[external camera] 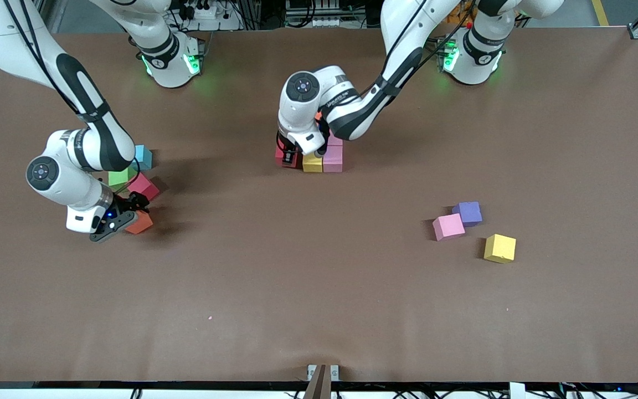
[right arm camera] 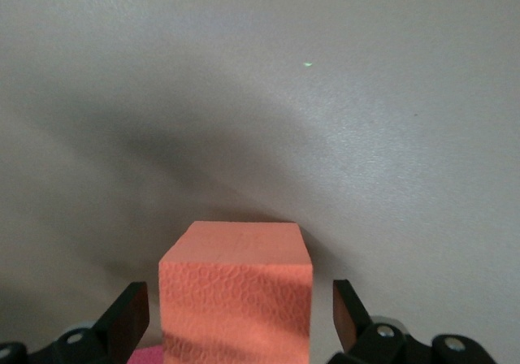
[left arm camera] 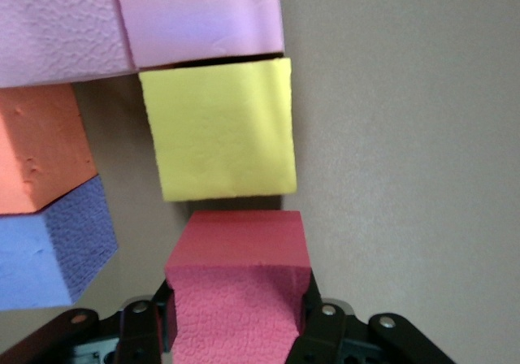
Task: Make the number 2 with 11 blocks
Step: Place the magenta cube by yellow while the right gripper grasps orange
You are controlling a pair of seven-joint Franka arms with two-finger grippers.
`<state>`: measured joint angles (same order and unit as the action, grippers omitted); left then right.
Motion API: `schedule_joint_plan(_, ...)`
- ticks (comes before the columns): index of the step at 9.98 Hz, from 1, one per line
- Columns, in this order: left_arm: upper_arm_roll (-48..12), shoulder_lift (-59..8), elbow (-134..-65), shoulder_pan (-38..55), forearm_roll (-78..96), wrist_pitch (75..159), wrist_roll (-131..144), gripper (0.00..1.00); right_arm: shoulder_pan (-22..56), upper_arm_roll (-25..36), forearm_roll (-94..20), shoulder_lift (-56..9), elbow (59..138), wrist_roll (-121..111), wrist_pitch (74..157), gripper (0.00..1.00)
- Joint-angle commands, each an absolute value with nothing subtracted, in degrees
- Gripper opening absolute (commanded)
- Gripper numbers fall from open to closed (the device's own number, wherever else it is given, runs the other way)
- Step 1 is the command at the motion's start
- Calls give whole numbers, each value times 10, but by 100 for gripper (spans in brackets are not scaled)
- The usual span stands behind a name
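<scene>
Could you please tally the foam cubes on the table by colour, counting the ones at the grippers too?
Pink cubes: 3
Red cubes: 2
Orange cubes: 2
Purple cubes: 2
Yellow cubes: 2
Light blue cube: 1
Green cube: 1
Total: 13

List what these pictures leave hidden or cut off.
- Front view: the left gripper and most of the red block it grips sit under its own wrist.
- Front view: the right arm covers part of the green cube.
- Left wrist view: the orange block and purple block are cut by the frame edge.
</scene>
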<state>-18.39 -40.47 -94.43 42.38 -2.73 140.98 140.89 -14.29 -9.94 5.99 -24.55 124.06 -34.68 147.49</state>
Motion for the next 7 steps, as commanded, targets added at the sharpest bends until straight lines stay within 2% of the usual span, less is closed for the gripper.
schedule_joint_plan(1,-184,-410,-945,424,-39,1421,1427,54,-149,-105,52,-272,1228,-360,1491,100)
schedule_joint_plan(2,-179,-412,-944,424,-39,1421,1427,54,-149,-104,53,-276,1229,-361,1503,100)
schedule_joint_plan(4,-178,-417,-943,424,-39,1421,1427,54,-150,-105,53,-275,1229,-366,1499,79)
schedule_joint_plan(6,-177,-418,-942,424,-38,1421,1427,54,-151,-105,53,-273,1229,-372,1498,71)
schedule_joint_plan(7,-177,-419,-942,424,-38,1421,1426,54,-152,-105,53,-272,1229,-373,1497,55)
